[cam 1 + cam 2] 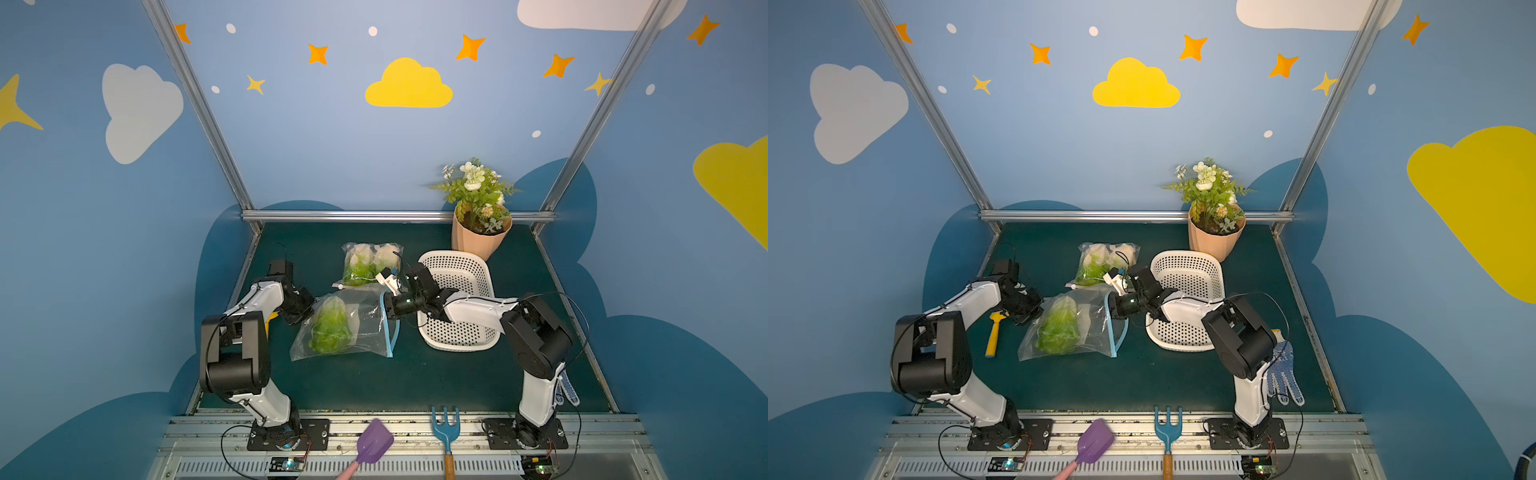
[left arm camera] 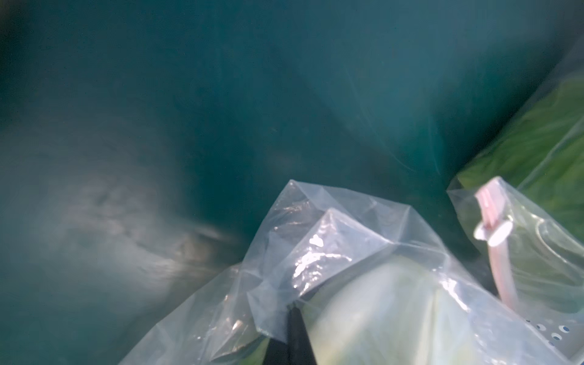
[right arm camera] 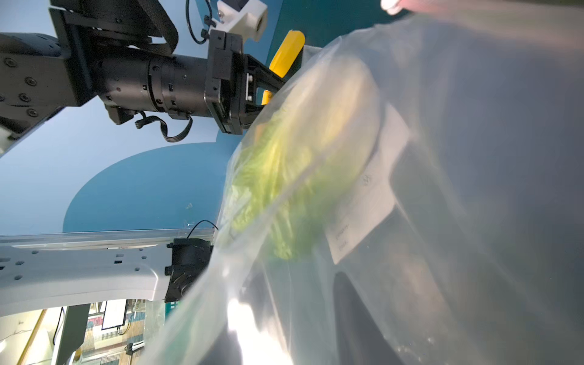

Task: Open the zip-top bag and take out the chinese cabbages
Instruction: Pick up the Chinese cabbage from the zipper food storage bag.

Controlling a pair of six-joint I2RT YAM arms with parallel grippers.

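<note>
The cabbage (image 1: 330, 322) I'm after lies inside the near bag (image 1: 361, 332), mid-desk, pale stem end towards the back wall and leaves towards me. It looks light. The crinkled leaves are soft and would tear easily, and the stem half is firmer, so I'd take it across the body near the stem rather than by the leaf tips. The film is thin and slippery, and I expect it to cling and drag along.

The left fingers (image 2: 297, 328) are closed on a pinch of film at the bag's closed end, beside the stem. The blue zip (image 1: 392, 332) bows outward, so the mouth seems to stand open. The right fingers (image 1: 390, 305) are at its upper end. They are parted, not gripping the rim.

Two more cabbages sit in the far bag (image 1: 370, 262) just behind. The white basket (image 1: 457, 259) lies beside both bags, under the right arm, on the desk (image 1: 374, 386).
</note>
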